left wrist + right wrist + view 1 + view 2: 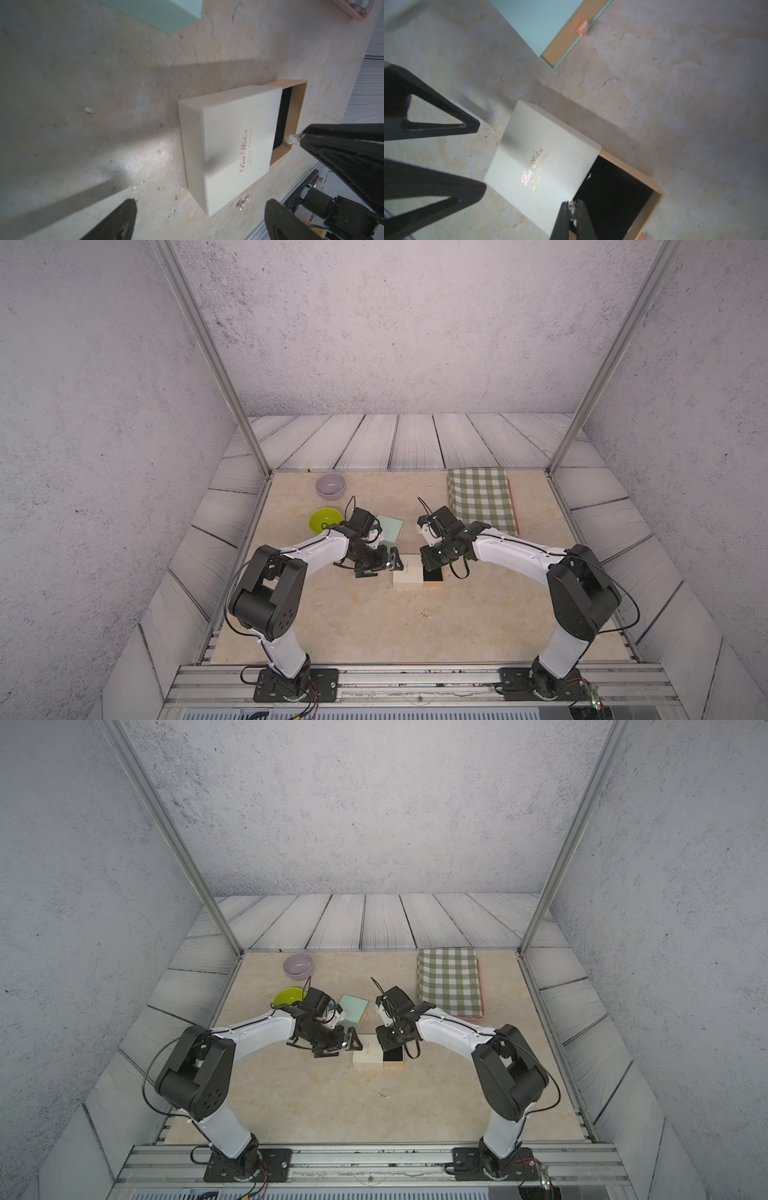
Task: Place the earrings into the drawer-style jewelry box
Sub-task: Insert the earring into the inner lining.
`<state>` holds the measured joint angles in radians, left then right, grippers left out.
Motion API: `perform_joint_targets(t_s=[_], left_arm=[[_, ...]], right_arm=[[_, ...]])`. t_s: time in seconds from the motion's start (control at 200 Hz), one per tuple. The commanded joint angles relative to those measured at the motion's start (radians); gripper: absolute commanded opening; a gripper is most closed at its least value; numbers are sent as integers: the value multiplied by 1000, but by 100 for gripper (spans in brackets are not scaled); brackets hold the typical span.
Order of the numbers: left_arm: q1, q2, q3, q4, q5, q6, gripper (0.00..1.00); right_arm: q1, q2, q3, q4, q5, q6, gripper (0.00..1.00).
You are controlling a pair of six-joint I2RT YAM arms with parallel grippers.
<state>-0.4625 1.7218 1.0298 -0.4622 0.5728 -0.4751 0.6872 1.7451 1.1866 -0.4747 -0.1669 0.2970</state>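
- The desk [332, 622] is a beige, marbled slab; both my arms reach in over its middle.
- At its far right lies a folded green-checked cloth [482, 497].
- On the far left sit a lilac bowl [331, 484] and, nearer me, a lime-green bowl [322, 517].
- A mint-green flat box [390, 527] sits shut just beyond my left end effector.
- The drawer-style jewelry box [408, 576] lies at centre — cream sleeve with gold script, its tan drawer [656, 187] pulled part-way out, showing a black lining.
- My left end effector [395, 562] hangs just beside the sleeve's closed end, fingers spread wide, holding nothing.
- My right end effector [572, 209] is pressed together, pinching one small glinting earring [292, 138] over the open drawer.
- Another of the earrings [424, 615] lies loose on the desk — nearer me than the box, apart from it.
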Motion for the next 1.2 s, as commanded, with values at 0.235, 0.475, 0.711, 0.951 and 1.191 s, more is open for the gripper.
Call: perform_joint_targets(t_s=[0.235, 0.475, 0.711, 0.951, 1.191], left_arm=[[17, 18, -22, 19, 30, 3, 99], [16, 22, -31, 35, 49, -1, 99], [17, 13, -37, 42, 55, -1, 99], [17, 4, -45, 47, 58, 0, 99], [16, 0, -48, 49, 61, -3, 99]], right_arm=[[7, 21, 19, -22, 90, -26, 0], [11, 46, 22, 8, 83, -10, 0], [12, 55, 13, 24, 68, -4, 0], [12, 59, 7, 30, 54, -2, 0], [14, 65, -2, 31, 47, -1, 0]])
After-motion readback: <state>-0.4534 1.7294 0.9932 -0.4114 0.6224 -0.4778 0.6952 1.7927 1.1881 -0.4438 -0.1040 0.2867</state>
